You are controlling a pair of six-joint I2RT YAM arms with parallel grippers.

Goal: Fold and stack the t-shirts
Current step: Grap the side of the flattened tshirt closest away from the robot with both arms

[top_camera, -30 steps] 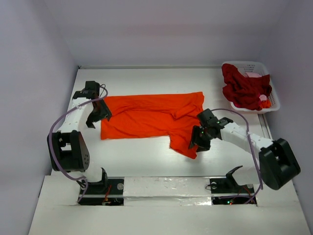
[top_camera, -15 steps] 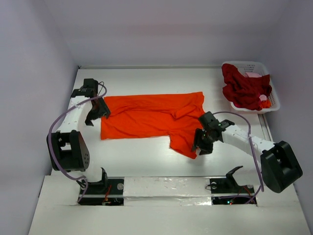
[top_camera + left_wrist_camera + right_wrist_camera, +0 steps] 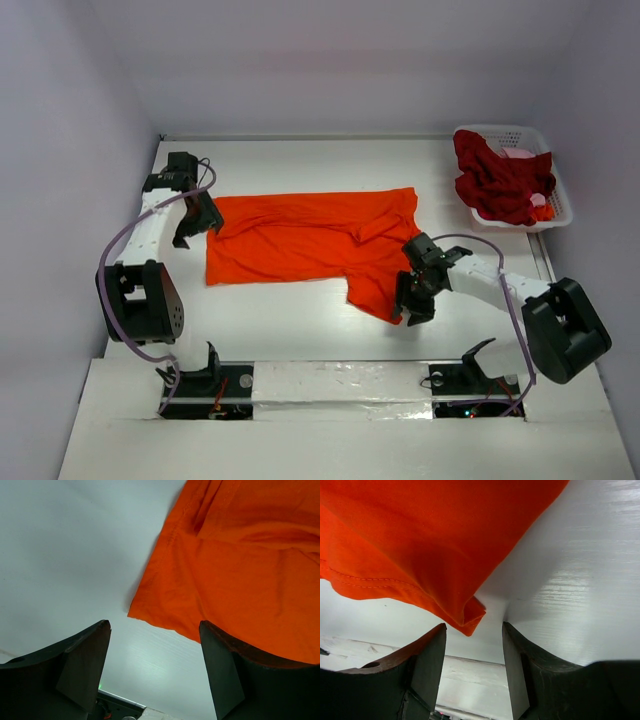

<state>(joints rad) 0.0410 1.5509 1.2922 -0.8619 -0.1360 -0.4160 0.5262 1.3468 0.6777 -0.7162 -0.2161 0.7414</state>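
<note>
The bright orange-red t-shirt [image 3: 300,238] lies spread across the middle of the table, with one flap trailing toward the near right. My left gripper [image 3: 196,222] hovers at the shirt's left edge, open and empty; in the left wrist view the shirt's corner [image 3: 150,610] lies just ahead of my left gripper [image 3: 154,627]. My right gripper [image 3: 413,300] is open at the trailing flap's tip. The folded tip [image 3: 470,616] sits right at my right gripper [image 3: 473,626], not pinched. The dark crimson t-shirt [image 3: 500,185] is heaped in the basket, with pink cloth [image 3: 521,153] behind it.
The white lattice basket [image 3: 520,131] stands at the far right corner. White walls close in the table [image 3: 290,325] at the back and both sides. A white taped strip [image 3: 330,385] runs along the near edge between the arm bases.
My right gripper has slid toward the near edge, down to the tip of the trailing flap. My left gripper has shifted slightly toward the far side along the shirt's left edge.
</note>
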